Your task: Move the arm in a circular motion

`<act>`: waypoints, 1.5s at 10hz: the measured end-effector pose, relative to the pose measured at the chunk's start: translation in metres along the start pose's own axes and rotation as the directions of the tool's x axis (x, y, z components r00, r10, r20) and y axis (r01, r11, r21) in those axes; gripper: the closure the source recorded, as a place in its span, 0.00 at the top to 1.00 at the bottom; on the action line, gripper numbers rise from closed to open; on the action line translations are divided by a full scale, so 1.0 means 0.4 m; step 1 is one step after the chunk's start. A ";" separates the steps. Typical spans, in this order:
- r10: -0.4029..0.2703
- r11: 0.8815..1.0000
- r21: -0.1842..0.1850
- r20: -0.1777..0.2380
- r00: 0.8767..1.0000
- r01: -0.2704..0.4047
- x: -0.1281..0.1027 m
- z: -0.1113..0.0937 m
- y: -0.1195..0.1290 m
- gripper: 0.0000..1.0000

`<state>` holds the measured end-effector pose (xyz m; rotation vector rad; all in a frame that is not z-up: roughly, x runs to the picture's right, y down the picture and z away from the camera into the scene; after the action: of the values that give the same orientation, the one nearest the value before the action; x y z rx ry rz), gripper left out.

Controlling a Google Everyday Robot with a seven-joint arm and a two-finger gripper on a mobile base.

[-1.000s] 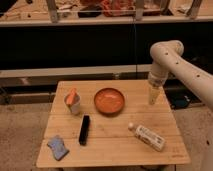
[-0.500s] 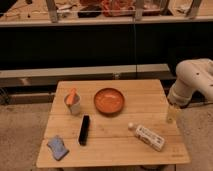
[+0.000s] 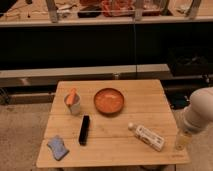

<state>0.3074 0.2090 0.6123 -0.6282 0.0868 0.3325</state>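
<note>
Arm: thick, cream-white, at the frame's right edge, over the bench's front right corner.
Gripper: slim yellowish tip pointing down, just right of the bottle; cannot tell whether open or closed.
Bench: pale wood slats.
Bowl: orange, centre.
Cup: grey, holding an orange item, left.
Bottle: white, lying down.
Black bar: front left.
Blue cloth: front left corner.

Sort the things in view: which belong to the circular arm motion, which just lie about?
Job: arm; its gripper, at the table edge by the white bottle.
Lying about: orange bowl, cup, black bar, blue cloth, white bottle.
</note>
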 end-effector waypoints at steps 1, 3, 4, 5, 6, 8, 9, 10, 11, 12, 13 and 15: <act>-0.029 0.999 0.013 -0.002 1.000 0.029 -0.035 -0.008 0.037 0.80; -0.112 0.993 0.042 0.004 0.994 0.112 -0.166 -0.023 0.088 0.80; -0.144 0.988 0.052 0.004 0.990 0.143 -0.217 -0.028 0.093 0.80; -0.173 0.983 0.059 0.006 0.985 0.173 -0.265 -0.030 0.092 0.80; -0.227 0.972 0.071 0.011 0.974 0.225 -0.352 -0.035 0.089 0.80; -0.306 0.949 0.081 0.018 0.952 0.304 -0.488 -0.038 0.079 0.80; -0.340 0.937 0.084 0.020 0.940 0.338 -0.550 -0.039 0.071 0.80; -0.381 0.922 0.085 0.017 0.924 0.378 -0.622 -0.041 0.061 0.80; -0.419 0.905 0.084 0.017 0.908 0.416 -0.698 -0.042 0.044 0.80; -0.446 0.893 0.084 0.017 0.895 0.443 -0.755 -0.044 0.022 0.80; -0.485 0.872 0.079 0.013 0.875 0.482 -0.843 -0.045 -0.033 0.80; -0.516 0.855 0.066 -0.006 0.857 0.515 -0.920 -0.045 -0.127 0.80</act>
<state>-0.0227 0.0575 0.6924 -0.5599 -0.0847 -0.1897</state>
